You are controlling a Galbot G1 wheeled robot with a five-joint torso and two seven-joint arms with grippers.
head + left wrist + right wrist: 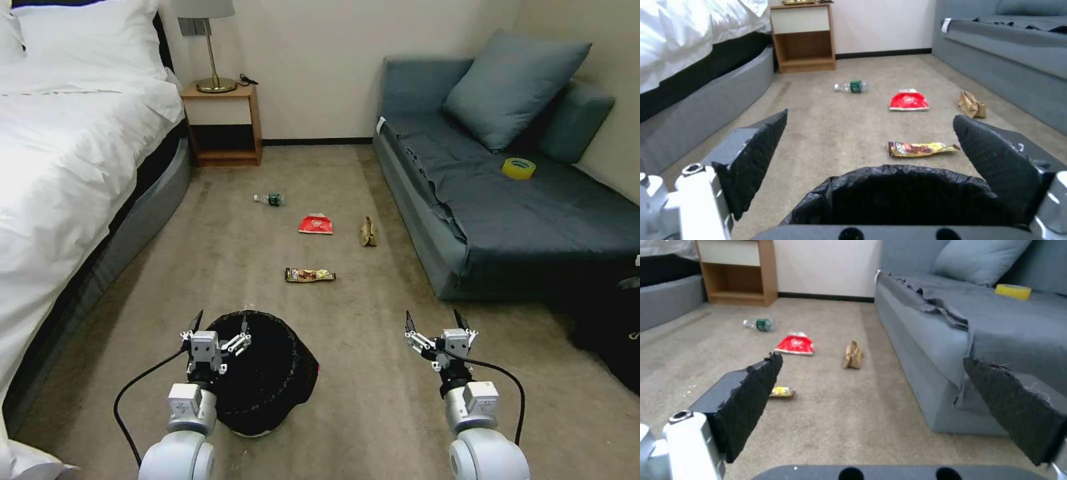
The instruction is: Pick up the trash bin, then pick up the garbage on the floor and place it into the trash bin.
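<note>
Beige carpet [220,253] between bed [67,167] and sofa [507,207], both tools [218,331] [437,327] spread wide, empty.

You see beige carpet [373,413]; a white bed [67,153] left; a wooden nightstand [223,123] with lamp [210,40]; a grey sofa [533,200] right.

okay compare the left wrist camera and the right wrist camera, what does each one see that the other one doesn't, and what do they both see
Left wrist only: the open left gripper above the bin's near rim.

Right wrist only: the open right gripper over bare carpet, the sofa's cushion, and the yellow tape roll on the seat.

Both: the bottle, red packet, paper bag and brown-gold wrapper on the carpet, though the right gripper's finger partly hides the wrapper; also the nightstand, bed and sofa.
</note>
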